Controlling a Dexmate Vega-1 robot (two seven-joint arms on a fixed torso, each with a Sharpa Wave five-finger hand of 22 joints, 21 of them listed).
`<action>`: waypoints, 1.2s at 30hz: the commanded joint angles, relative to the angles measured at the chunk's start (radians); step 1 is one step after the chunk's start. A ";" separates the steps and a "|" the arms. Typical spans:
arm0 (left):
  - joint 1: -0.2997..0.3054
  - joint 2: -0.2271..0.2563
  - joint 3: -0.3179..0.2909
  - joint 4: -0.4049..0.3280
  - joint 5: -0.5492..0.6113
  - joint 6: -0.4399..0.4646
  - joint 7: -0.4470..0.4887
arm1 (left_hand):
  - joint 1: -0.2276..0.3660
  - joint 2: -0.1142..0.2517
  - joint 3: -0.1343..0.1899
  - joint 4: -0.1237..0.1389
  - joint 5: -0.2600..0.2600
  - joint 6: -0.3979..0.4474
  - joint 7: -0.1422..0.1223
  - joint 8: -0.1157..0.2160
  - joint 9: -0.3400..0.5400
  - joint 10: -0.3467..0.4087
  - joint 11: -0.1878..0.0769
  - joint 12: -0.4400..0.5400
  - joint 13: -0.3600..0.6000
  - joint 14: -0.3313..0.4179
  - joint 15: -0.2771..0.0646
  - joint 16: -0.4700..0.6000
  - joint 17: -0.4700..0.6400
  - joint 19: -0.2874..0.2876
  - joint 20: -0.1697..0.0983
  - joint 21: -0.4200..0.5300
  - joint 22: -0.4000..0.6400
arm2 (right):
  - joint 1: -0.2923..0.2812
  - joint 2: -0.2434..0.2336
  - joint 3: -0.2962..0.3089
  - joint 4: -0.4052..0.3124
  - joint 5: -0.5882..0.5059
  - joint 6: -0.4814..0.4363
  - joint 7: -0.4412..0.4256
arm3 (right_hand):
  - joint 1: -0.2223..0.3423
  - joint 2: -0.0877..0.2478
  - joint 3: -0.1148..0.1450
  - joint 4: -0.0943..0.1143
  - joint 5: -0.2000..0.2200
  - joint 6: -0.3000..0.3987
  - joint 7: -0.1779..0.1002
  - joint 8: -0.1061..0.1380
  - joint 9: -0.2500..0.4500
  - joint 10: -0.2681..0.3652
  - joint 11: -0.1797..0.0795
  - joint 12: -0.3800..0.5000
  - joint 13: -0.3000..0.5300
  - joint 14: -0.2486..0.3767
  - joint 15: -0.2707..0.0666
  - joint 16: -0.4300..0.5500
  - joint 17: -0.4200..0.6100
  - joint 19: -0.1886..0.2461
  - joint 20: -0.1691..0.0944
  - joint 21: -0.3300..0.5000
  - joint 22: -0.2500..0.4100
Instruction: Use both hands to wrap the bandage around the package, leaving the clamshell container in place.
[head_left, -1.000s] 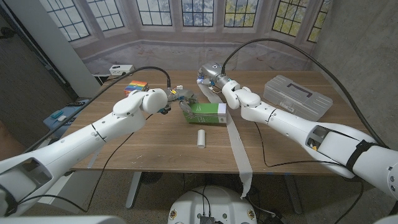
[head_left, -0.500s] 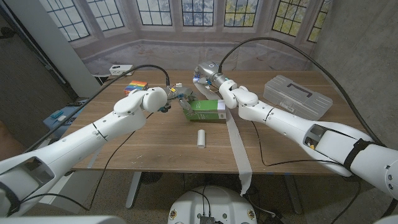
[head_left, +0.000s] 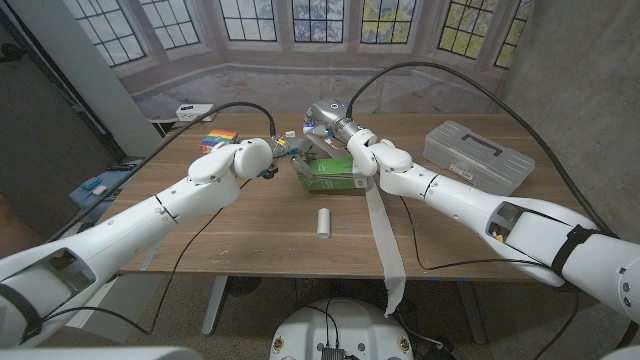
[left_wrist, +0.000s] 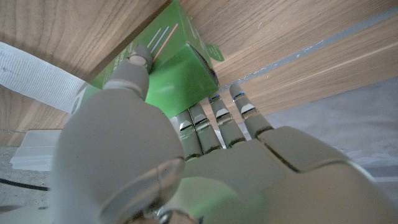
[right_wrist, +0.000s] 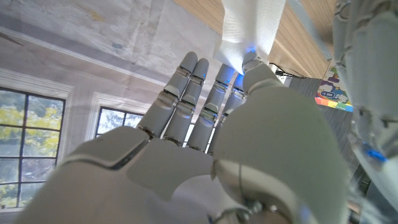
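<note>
A green package (head_left: 336, 173) lies at mid-table, and my left hand (head_left: 288, 152) grips its left end. In the left wrist view the thumb (left_wrist: 137, 63) presses one face of the package (left_wrist: 177, 78) while the fingers curl around its end. My right hand (head_left: 323, 124) is raised just behind the package and pinches a white bandage (head_left: 382, 235). The strip runs behind the package, past its right end, across the table and hangs off the front edge. The right wrist view shows the bandage (right_wrist: 250, 23) held at the fingertips. The grey clamshell container (head_left: 478, 156) sits at the right of the table.
A small white roll (head_left: 323, 222) lies in front of the package. A rainbow-coloured block (head_left: 218, 138) sits at the back left, with a white box (head_left: 195, 111) beyond it. Black cables arc from both arms over the table's back.
My right hand has moved left behind the package, drawing the bandage with it. The left hand keeps its hold on the package's left end.
</note>
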 joint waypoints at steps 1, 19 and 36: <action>-0.012 -0.017 0.021 0.007 -0.005 0.023 0.002 | -0.002 0.074 0.013 0.014 0.009 0.067 0.012 0.128 0.003 0.009 -0.001 -0.002 0.006 0.007 0.006 -0.004 0.005 -0.001 -0.002 0.006 0.004 | -0.025 0.000 0.015 -0.055 0.012 0.000 0.011 | 0.012 0.001 -0.005 0.001 -0.001 0.006 0.004 -0.002 0.005 0.004 -0.001 0.002 0.005 0.011 -0.146 0.001 0.006 0.007 -0.043 -0.003 0.005; -0.031 -0.029 0.049 0.053 -0.030 0.003 -0.003 | -0.005 0.077 0.013 0.014 0.010 0.066 0.012 0.130 0.003 0.009 0.000 -0.004 0.009 0.006 0.005 -0.006 0.005 -0.001 0.000 0.007 0.004 | -0.038 0.015 0.036 -0.083 0.016 0.024 -0.031 | 0.018 0.003 -0.011 0.000 -0.002 0.008 0.007 -0.005 0.006 0.005 -0.007 0.000 0.007 0.012 -0.145 -0.001 0.008 0.006 -0.041 -0.004 0.005; -0.052 -0.045 0.061 0.104 -0.056 -0.023 0.008 | -0.005 0.078 0.011 0.013 0.011 0.065 0.015 0.132 0.002 0.007 0.001 -0.008 0.012 0.006 0.008 -0.006 0.006 -0.001 0.000 0.007 0.004 | -0.052 0.019 0.060 -0.119 0.021 0.037 -0.069 | 0.021 0.006 -0.017 0.002 -0.002 0.010 0.010 -0.006 0.006 0.005 -0.005 -0.001 0.009 0.014 -0.145 0.000 0.012 0.007 -0.038 -0.004 0.005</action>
